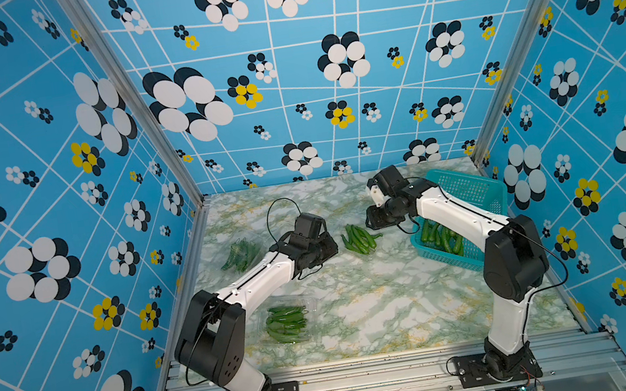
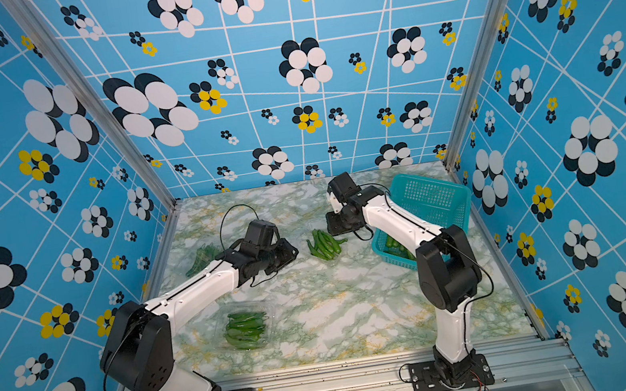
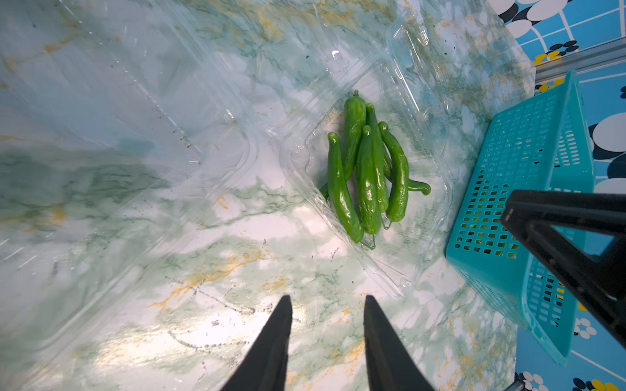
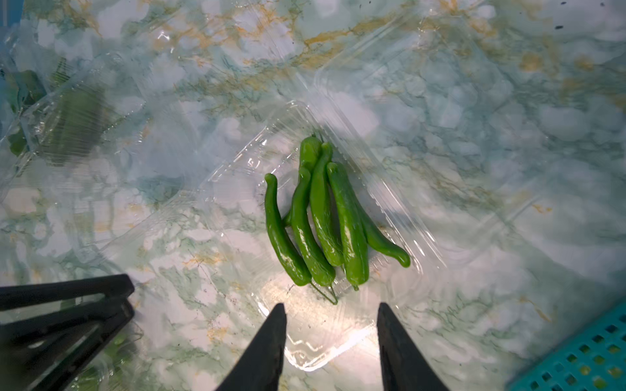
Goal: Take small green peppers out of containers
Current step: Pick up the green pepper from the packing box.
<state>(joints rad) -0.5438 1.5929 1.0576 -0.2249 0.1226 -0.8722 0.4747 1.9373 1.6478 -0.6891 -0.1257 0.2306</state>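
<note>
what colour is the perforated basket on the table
Teal; the basket shows best in the left wrist view.

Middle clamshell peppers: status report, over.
Left end effector open, empty. Right end effector open, empty. Peppers lie in open clamshell between them. Path clear.

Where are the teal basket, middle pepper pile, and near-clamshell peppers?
teal basket point(image 1: 465, 186): in a top view, mesh back wall.
middle pepper pile point(image 1: 359, 238): in a top view, pile centre.
near-clamshell peppers point(image 1: 286, 322): in a top view, bunch centre.
</note>
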